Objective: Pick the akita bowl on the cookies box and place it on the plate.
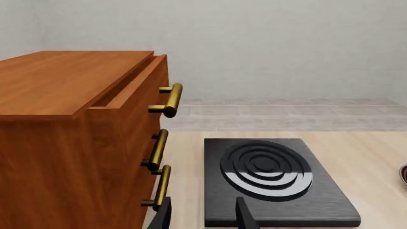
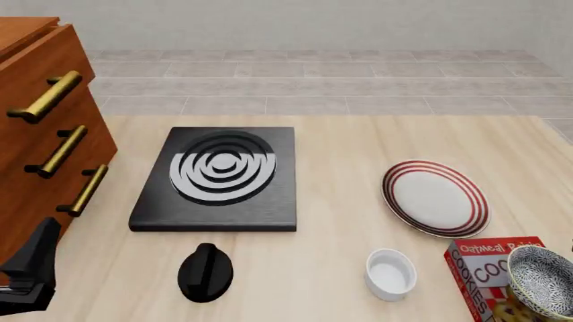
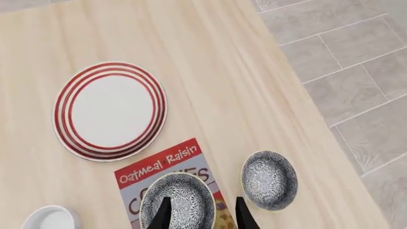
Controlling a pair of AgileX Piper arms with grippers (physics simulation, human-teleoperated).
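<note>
Right wrist view looks almost straight down on the target: the bowl (image 3: 177, 201) sits on top of the red cookie box (image 3: 167, 174), covering part of its lettering, and the right gripper (image 3: 202, 212) hangs above the bowl's edge with its fingers spread, one fingertip (image 3: 163, 212) over the speckled inside and the other just outside the rim at about 3 o'clock. That straddle looks deliberate (a thin rim is the easiest thing to pinch on a round bowl). Nothing is pinched yet, so my judgement is that the arm is lining up for the descent.

A second speckled bowl (image 3: 269, 179) rests on the bare table (image 3: 210, 71) at 3 o'clock of the box, near but not touching it; it is not the one asked for, since it is off the box. The plate (image 3: 109, 110) lies at 11 o'clock of the box, close by with a strip of table between, so the carry should be short. A white ramekin (image 3: 52, 219) sits at 9 o'clock of the box.

In the front view the left gripper (image 2: 31, 272) is parked low at the near left corner beside the wooden drawer cabinet (image 2: 40, 134), well apart from the action; its wrist view shows its fingers spread and empty, facing the black stove slab (image 1: 273, 179).
</note>
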